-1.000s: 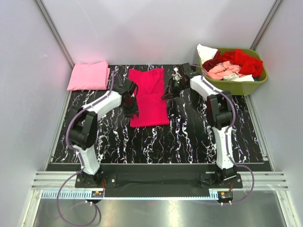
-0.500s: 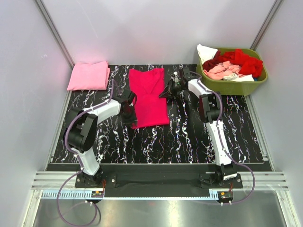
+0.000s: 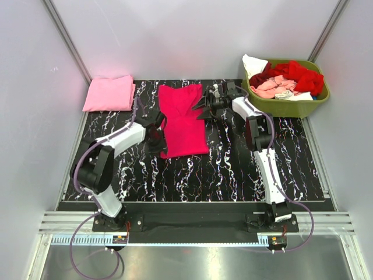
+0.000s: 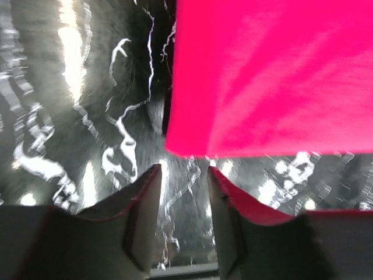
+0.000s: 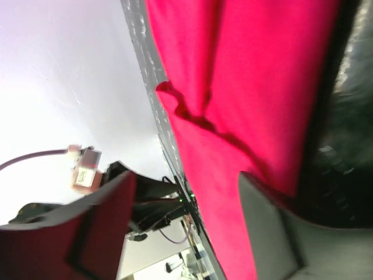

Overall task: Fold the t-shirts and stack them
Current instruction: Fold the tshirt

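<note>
A bright magenta-pink t-shirt (image 3: 183,119) lies as a long folded strip on the black marbled table (image 3: 233,169). My left gripper (image 3: 157,137) sits at the strip's near left corner. In the left wrist view that gripper (image 4: 183,172) is open, with only table between its fingers and the magenta shirt's (image 4: 268,76) corner just ahead. My right gripper (image 3: 203,107) is at the strip's far right edge. In the right wrist view that gripper (image 5: 186,178) stands wide open over the magenta cloth (image 5: 245,87), gripping nothing. A folded light pink t-shirt (image 3: 109,93) rests at the far left.
An olive-green basket (image 3: 291,107) at the far right holds red (image 3: 300,73), salmon (image 3: 274,86) and white (image 3: 253,63) shirts in a heap. White walls close in the table on the left, back and right.
The right gripper has opened and let go of the magenta shirt's right edge. The left gripper has drawn slightly left off the shirt's corner and opened a little wider.
</note>
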### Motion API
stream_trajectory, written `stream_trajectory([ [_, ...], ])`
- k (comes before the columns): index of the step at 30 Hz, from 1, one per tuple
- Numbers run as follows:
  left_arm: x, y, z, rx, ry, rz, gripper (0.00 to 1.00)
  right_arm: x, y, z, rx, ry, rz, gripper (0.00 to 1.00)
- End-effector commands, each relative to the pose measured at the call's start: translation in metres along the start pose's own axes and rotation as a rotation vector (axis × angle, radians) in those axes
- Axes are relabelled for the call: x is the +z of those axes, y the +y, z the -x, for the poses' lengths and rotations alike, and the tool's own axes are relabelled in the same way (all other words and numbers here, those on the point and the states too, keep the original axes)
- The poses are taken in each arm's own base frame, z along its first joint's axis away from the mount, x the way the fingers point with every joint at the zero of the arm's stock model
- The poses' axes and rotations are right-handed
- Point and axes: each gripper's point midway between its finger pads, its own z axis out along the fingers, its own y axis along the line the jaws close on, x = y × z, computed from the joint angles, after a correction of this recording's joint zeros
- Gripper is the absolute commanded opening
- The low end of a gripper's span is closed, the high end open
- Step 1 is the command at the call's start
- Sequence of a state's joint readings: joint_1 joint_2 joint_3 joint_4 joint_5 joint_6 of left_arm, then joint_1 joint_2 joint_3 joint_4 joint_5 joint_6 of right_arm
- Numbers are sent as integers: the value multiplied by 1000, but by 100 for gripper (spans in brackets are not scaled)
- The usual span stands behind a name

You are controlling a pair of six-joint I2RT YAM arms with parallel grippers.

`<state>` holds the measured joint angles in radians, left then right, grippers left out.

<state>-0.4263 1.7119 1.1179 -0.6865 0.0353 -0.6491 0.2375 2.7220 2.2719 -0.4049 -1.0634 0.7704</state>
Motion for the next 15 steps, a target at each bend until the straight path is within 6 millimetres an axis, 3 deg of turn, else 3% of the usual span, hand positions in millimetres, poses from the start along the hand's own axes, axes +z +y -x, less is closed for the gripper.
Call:
stream_trajectory([
  [1, -64, -17, 38, 29, -173, -44, 44, -39, 96, 2, -166, -66, 47, 81],
  [3, -83, -21, 42, 40, -206, -73, 46, -48, 105, -5, -166, -72, 26, 85],
  [4, -87, -21, 42, 42, -214, -78, 47, -59, 121, -11, -223, -90, 16, 85],
  [5, -88, -19, 40, 40, -216, -77, 47, -64, 122, -16, -235, -98, -10, 87],
  [6, -93, -17, 39, 38, -234, -79, 49, -66, 101, -24, -221, -103, -88, 88],
  [7, -94, -15, 38, 29, -240, -84, 49, -79, 114, -34, -254, -129, -113, 88],
  [8, -92, -13, 36, 20, -240, -85, 50, -84, 109, -40, -256, -141, -154, 88],
  [9, -90, -9, 28, 16, -232, -89, 52, -86, 74, -52, -194, -139, -249, 88],
  [10, -89, -10, 28, 5, -246, -106, 56, -98, 83, -64, -238, -164, -273, 88],
  [11, -87, -9, 25, 1, -247, -118, 58, -103, 73, -72, -229, -171, -310, 89],
  [12, -81, -3, 15, -3, -236, -125, 59, -104, 41, -89, -179, -154, -373, 89],
  [13, -77, -3, 9, -12, -239, -157, 62, -111, 25, -108, -157, -154, -421, 89],
  [14, -81, -6, 13, -19, -257, -178, 63, -116, 37, -108, -188, -175, -407, 89],
  [15, -74, -1, 7, -31, -247, -177, 63, -116, 10, -126, -129, -151, -452, 89],
])
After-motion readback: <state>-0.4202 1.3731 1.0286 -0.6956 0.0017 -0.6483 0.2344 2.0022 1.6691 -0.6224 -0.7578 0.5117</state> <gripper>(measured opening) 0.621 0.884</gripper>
